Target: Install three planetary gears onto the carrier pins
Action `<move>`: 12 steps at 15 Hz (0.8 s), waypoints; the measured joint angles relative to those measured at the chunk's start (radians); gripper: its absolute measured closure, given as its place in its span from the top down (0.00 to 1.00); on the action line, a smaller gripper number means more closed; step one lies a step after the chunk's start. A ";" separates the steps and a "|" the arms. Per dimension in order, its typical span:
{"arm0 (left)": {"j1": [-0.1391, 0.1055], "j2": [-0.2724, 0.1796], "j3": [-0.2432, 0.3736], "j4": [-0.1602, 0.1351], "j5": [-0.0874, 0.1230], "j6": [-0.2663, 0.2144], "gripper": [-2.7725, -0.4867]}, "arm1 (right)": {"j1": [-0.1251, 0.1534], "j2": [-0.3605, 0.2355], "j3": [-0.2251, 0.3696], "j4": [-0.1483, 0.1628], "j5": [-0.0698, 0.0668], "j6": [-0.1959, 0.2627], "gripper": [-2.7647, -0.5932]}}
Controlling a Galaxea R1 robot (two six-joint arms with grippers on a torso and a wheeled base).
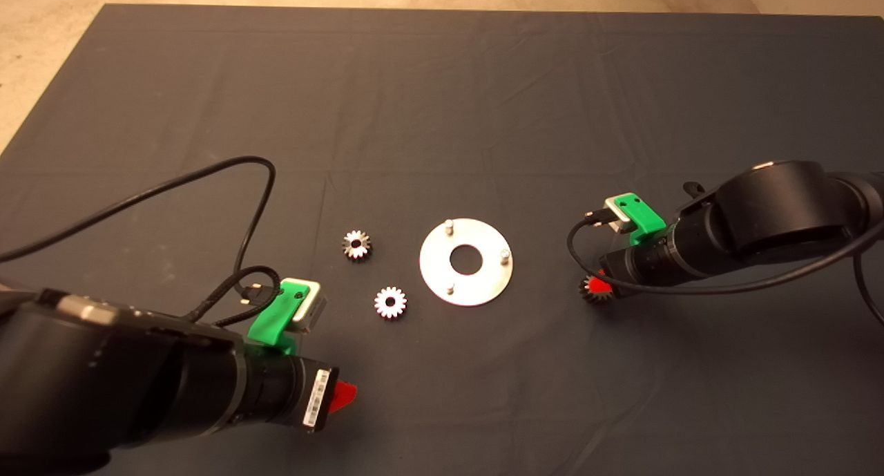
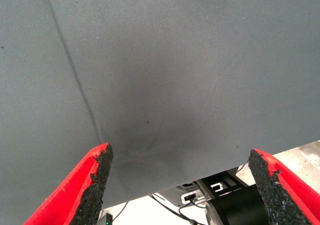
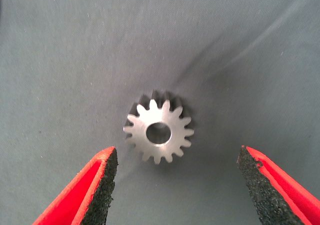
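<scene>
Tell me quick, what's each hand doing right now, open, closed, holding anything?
Left hand: open, empty, over bare dark mat.
Right hand: open, holding nothing, poised around a small shiny silver metal gear lying flat on the mat.

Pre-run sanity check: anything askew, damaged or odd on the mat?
Nothing stands out. The disc lies flat with three bare carrier pins upright; all three planetary gears lie flat, one between the open right gripper fingers. Left gripper open over bare mat.

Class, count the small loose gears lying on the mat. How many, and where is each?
3. Two gears lie left of the disc: one farther back, one nearer. The third lies right of the disc, under the open right gripper.
</scene>
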 joint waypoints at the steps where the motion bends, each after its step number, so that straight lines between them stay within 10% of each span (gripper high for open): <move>1: 0.000 0.000 0.000 0.000 -0.001 0.000 0.63 | 0.001 0.000 -0.003 0.000 0.000 -0.002 0.55; 12: 0.000 0.000 0.000 0.000 -0.003 0.000 0.63 | -0.035 0.016 -0.021 -0.001 -0.003 -0.002 0.55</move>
